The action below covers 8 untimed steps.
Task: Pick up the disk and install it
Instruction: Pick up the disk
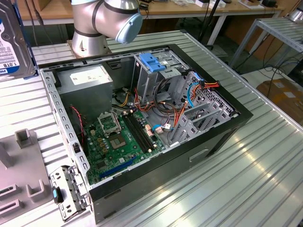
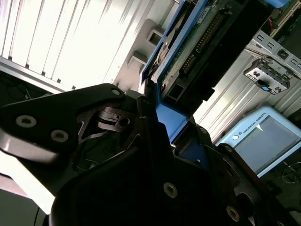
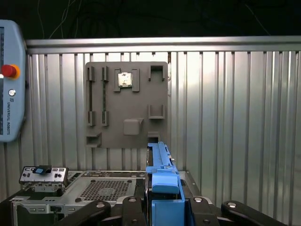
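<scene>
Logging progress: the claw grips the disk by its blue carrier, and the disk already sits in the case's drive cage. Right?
Not quite. The claw does grip the disk by its blue carrier, but the disk is not in the drive cage: the exterior view shows it held up at that view's left edge, outside the open case.

Cables (image 1: 179,115) crowd the drive cage (image 1: 143,78); the end effector (image 3: 162,203) has room above the case (image 1: 156,189).
</scene>
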Available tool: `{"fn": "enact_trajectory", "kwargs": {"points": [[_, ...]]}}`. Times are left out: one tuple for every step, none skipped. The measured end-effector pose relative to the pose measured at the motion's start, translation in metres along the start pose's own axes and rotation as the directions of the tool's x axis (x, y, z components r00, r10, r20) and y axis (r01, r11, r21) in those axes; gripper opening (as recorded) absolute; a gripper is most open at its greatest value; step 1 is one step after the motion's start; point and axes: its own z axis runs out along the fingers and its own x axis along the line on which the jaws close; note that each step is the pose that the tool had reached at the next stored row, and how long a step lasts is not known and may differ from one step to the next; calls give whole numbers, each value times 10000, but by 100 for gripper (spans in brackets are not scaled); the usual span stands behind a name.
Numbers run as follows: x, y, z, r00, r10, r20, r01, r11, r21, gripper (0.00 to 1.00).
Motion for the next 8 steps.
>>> {"fn": "enact_trajectory", "kwargs": {"points": [[0,-7,0,10000,0,0,0,10000,1,37],[0,-16,-1,10000,0,0,0,10000,3,37],[0,-24,-1,10000,0,0,0,10000,5,37],[0,-31,-1,10000,1,0,-1,10000,6,37],[0,-39,-2,10000,1,0,-1,10000,8,37],[0,-47,-2,10000,0,0,0,10000,9,37],[0,-55,-3,10000,0,0,0,10000,11,37],[0,-61,-3,10000,0,-1,0,10000,12,37]]}}
